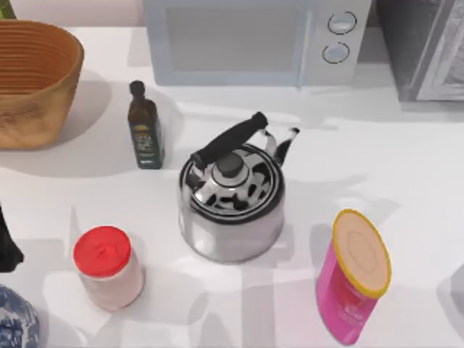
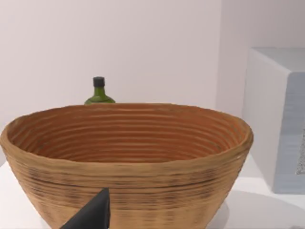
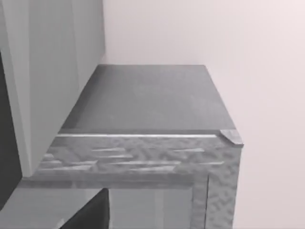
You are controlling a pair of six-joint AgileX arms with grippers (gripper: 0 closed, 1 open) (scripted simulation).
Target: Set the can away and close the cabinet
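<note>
The can is at the table's front right. The grey cabinet [image 1: 424, 51] stands at the table's back right corner, cut off by the top view's edge. The right wrist view looks down on the cabinet's flat top [image 3: 143, 95] and speckled front frame from close above. A dark part of my right gripper [image 3: 90, 214] shows just before that front. At the table's left edge a dark piece of my left arm [image 1: 7, 246] reaches in. My left gripper [image 2: 93, 214] hangs low in front of the woven basket [image 2: 124, 157].
A steel kettle [image 1: 232, 203] with a black handle stands mid-table. Around it are a dark oil bottle [image 1: 145, 130], a pale jar with a red lid [image 1: 109, 268] and a pink canister [image 1: 355, 279]. A microwave [image 1: 246, 40] stands at the back, the basket [image 1: 36, 80] at the back left, and a blue-patterned vase [image 1: 14, 319] at the front left.
</note>
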